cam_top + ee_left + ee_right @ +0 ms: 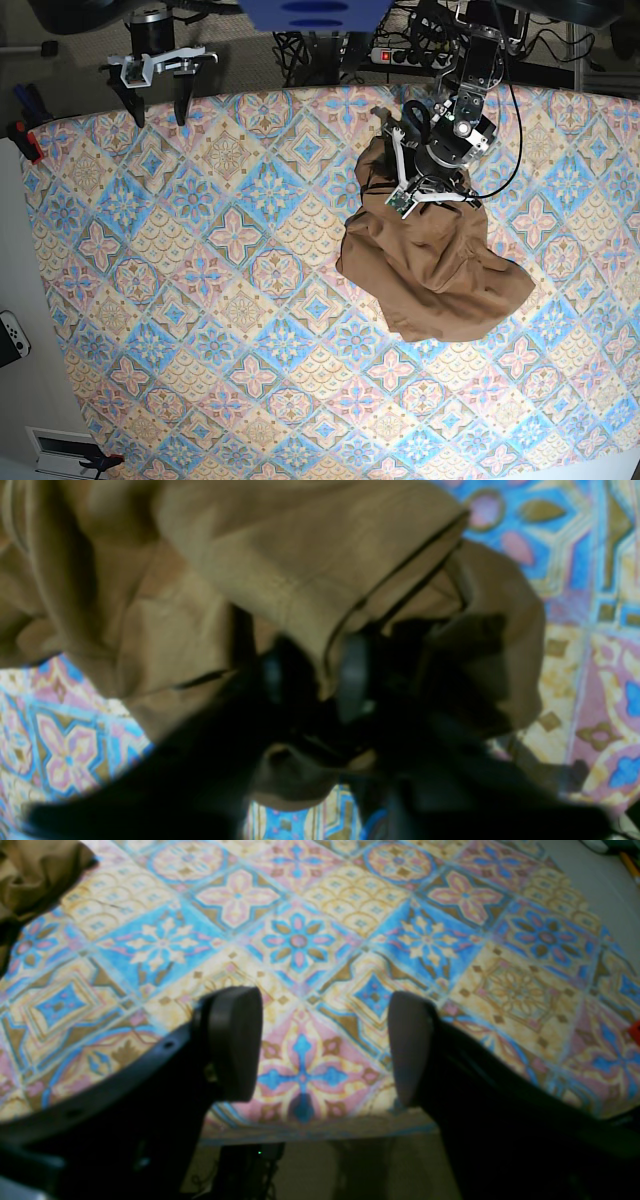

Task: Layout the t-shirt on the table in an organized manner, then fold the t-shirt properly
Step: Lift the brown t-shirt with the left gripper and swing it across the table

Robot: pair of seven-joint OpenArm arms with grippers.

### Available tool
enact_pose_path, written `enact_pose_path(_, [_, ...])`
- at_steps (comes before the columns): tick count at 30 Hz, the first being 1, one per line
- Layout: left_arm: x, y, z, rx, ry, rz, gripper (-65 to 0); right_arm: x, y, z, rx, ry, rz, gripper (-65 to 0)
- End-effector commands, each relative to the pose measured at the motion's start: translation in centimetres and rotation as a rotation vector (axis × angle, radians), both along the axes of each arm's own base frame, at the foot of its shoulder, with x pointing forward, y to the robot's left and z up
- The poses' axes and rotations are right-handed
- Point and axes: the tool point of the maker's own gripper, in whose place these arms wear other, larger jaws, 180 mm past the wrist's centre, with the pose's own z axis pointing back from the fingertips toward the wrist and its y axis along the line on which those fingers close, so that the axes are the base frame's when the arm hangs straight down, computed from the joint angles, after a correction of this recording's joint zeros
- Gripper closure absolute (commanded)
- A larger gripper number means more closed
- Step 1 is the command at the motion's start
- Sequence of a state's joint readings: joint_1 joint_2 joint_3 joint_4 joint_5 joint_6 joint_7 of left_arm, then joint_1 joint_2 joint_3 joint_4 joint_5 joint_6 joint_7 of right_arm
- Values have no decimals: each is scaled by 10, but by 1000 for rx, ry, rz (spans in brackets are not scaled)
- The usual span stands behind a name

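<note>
While the plain tan-brown fabric t-shirt (430, 270) lies crumpled in a heap on the large table covered in pastel blue, pink and cream diamond tiles (200, 300), the left gripper (432, 185) is down on the heap's far edge, at the end nearest the arm bases. In the left wrist view, folds of the cloth drape over and between the dark fingers (352, 680), so the fingers stand narrow with cloth between them; the blur does not show whether the pinch is firm. The right gripper (160, 85) hangs at the far corner of the table, well apart from the shirt. Its jaws are wide and hold nothing, and only bare pattern shows between its pads (235, 1042), with a scrap of the shirt at the upper left corner of the right wrist view. The heap's long axis runs diagonally, from the left gripper toward the near edge of the table on that arm's side. The left arm is therefore much the nearer, and the bulk of the shirt lies away from its gripper toward the near edge. Laying out is barely begun. Spreading probably requires lifting the pinched edge and bringing the right arm across to take a second hold.
</note>
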State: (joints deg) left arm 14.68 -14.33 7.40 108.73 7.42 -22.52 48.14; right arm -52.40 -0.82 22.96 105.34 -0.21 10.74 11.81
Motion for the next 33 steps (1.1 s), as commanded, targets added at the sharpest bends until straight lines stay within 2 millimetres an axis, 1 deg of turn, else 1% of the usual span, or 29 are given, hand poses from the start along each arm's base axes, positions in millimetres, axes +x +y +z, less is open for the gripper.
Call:
enact_pose_path(1, [10, -3, 12, -19, -47, 15, -47, -1, -2, 9, -4, -30, -3, -386])
enact_pose_path(2, [14, 0, 16, -23, -60, 35, -11, -1, -2, 9, -4, -30, -3, -386])
enact_pose_path(3, [18, 5, 21, -25, -77, 58, 0, -1, -1, 9, -2, -30, -2, -386])
enact_pose_path(5, [24, 7, 34, -45, -116, 94, 0, -1, -1, 9, -1, -30, -1, -386])
enact_pose_path(8, [32, 13, 61, -55, -195, 117, 0, -1, 0, 9, 0, -30, 0, -386])
enact_pose_path(10, [34, 11, 76, -59, -237, 110, 0, -1, 0, 9, 0, -30, 0, -386])
enact_pose_path(13, [40, 7, 90, -69, -281, 98, 0, -1, 0, 9, 0, -30, 0, -386])
enact_pose_path(15, [56, -6, 105, -82, -329, 61, 0, -1, 0, 8, 2, -28, 1, -386])
enact_pose_path(18, [71, -34, 123, -80, -357, -16, 0, -1, 0, 7, 3, -25, -1, -386])
enact_pose_path(21, [93, -66, 156, -84, -411, -72, 0, 0, 0, 6, 3, -28, -1, -386])
enact_pose_path(25, [119, -99, 213, -110, -487, -87, 0, 20, -2, 15, -2, -88, -5, -386])
enact_pose_path(27, [127, -109, 236, -116, -520, -92, 0, 31, -1, 20, 1, -122, -1, -386])
enact_pose_path(28, [130, -111, 247, -118, -538, -91, 0, 33, 0, 20, 3, -126, -1, -386])
enact_pose_path(30, [137, -115, 267, -124, -577, -91, 0, 35, 0, 21, 4, -130, 0, -386])
enact_pose_path(33, [146, -117, 289, -117, -620, -95, 0, 35, 0, 20, 4, -128, 0, -386])
